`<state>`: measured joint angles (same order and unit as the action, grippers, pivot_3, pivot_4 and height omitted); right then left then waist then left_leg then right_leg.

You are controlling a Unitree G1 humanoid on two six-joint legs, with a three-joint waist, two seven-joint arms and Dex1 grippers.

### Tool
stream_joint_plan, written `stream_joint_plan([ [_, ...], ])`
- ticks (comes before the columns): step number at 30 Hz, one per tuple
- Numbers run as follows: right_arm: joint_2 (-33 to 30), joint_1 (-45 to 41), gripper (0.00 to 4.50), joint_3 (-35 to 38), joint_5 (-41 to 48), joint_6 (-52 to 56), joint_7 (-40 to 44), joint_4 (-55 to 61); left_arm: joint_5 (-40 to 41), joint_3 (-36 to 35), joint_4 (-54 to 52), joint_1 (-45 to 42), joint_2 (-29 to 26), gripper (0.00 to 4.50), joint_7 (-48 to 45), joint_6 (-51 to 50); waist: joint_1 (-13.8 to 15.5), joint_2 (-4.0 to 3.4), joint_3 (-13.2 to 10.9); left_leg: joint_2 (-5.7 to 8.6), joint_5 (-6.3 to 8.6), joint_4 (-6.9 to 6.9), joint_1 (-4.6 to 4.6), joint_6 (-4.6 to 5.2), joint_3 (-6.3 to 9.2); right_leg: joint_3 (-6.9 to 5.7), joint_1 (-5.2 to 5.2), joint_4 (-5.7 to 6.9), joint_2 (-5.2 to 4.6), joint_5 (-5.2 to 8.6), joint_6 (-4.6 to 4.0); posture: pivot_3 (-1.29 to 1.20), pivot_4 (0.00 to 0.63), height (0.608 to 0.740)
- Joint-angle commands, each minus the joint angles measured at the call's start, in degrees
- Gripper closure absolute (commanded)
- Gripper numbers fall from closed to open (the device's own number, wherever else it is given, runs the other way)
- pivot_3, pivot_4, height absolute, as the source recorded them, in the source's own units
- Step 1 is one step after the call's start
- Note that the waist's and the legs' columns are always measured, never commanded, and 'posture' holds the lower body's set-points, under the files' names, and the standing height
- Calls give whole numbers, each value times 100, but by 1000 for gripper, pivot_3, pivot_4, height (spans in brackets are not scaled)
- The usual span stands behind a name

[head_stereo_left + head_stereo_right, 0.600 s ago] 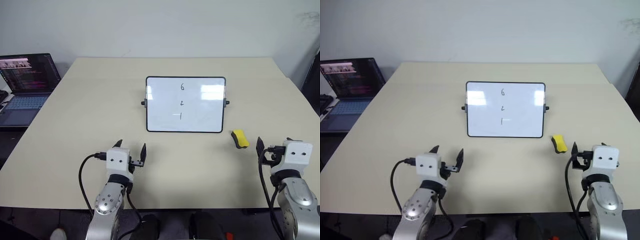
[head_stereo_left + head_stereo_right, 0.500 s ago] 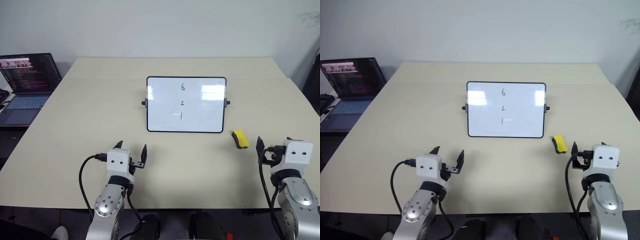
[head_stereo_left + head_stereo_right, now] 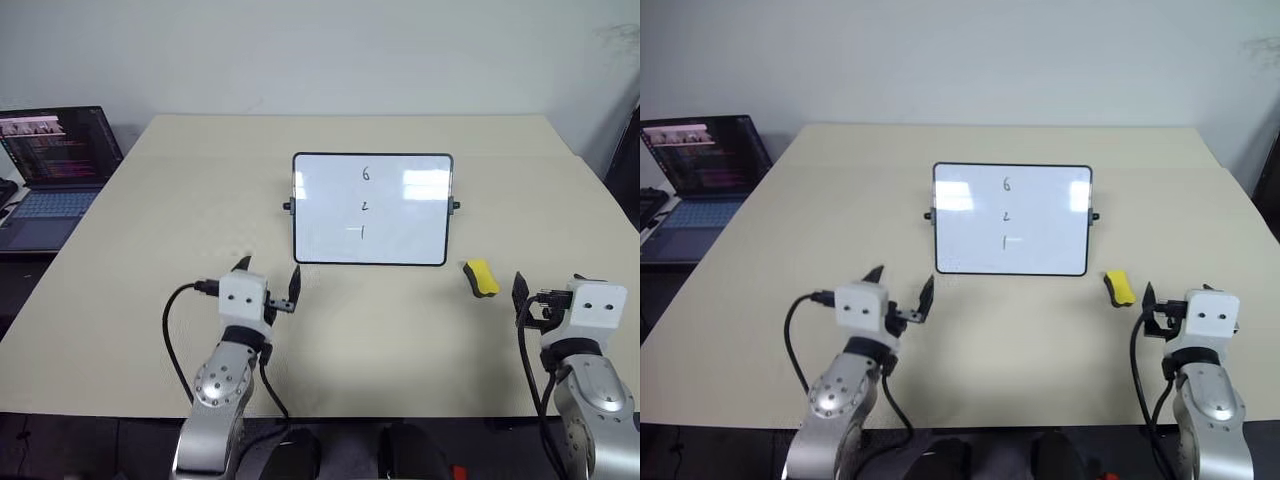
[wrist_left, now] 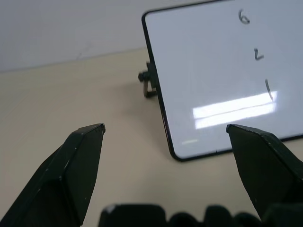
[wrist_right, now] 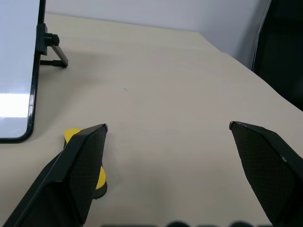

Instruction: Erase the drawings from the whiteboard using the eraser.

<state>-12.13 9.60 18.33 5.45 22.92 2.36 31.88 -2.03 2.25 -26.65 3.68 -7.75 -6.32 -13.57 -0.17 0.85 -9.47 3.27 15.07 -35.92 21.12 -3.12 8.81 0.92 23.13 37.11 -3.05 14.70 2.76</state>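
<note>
You have a wide beige table (image 3: 150, 200) in front of you, with an open laptop (image 3: 52, 170) off its far left edge. The whiteboard (image 3: 372, 209) stands propped mid-table, and the drawings (image 3: 364, 203) run down its middle in a column. Your left gripper (image 3: 268, 282) hovers near its lower left corner, fingers spread and empty. Your right gripper (image 3: 1175, 299) hangs at the near right, jaws wide apart, empty. The eraser (image 3: 481, 278) lies just right of the board's near right corner, slightly beyond and left of that gripper.

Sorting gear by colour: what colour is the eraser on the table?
Yellow, with a dark underside; the eraser shows best in the left eye view.
</note>
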Motion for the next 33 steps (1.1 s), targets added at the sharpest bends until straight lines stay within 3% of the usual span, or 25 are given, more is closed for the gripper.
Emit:
stream_joint_plan([
  [1, 72, -63, 18, -57, -90, -204, -91, 120, 78, -111, 31, -68, -76, 0, -80, 59, -1, 0, 0, -1, 0, 0, 0, 0, -1, 0, 0, 0, 0, 0, 0, 0, 150, 740],
  [12, -7, -13, 18, 203, 38, -87, -88, 332, 300, -311, 339, -566, -329, 0, -370, 8, -6, -2, 1, 1, 0, -2, -2, 0, -2, 2, 0, 2, 0, 0, 1, 0, 150, 740],
  [22, -521, -697, 18, 499, 868, 1513, 220, 849, 1606, -883, 952, -1775, -1358, 0, -1898, -594, -9, -3, 1, 4, -1, -5, -4, 1, -2, -1, -3, 6, 8, -1, 2, 0, 150, 740],
  [33, -677, -1308, 18, 479, 1254, 2749, 114, 940, 2480, -307, 1562, -2326, -1888, 0, -3883, -845, -25, -3, 1, 3, -1, -4, -4, 1, -4, 3, -1, 5, 10, -9, -12, 0, 150, 740],
])
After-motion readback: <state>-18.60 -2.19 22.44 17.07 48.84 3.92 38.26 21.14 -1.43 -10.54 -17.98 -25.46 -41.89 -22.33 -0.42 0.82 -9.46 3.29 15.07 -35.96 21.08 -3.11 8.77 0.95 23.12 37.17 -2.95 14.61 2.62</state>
